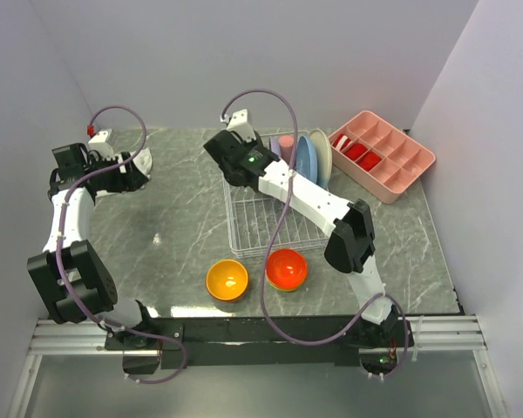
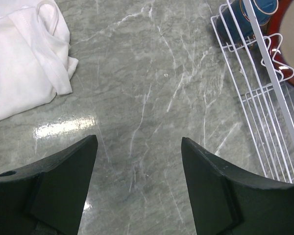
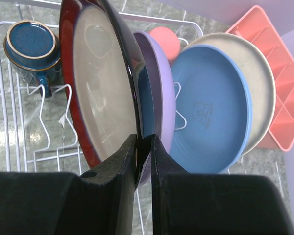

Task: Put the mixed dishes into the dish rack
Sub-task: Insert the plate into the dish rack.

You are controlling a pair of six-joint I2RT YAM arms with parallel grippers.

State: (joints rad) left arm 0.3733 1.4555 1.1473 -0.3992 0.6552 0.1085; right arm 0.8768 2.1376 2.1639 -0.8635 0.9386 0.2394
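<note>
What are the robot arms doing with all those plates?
They are loading dishes into the dish rack. The right gripper pinches the rim of the dark-red-rimmed plate, holding it upright in the rack beside the lavender plate, blue plate and cream plate. A navy cup sits in there too. The left gripper hangs open near a white cloth. The orange-yellow bowl and red-orange bowl are not loaded yet.

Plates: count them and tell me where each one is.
4, on edge in a row in the rack: red-rimmed plate in the right gripper, then lavender plate, blue plate, and cream plate nearest the pink tray. More may hide behind them.
</note>
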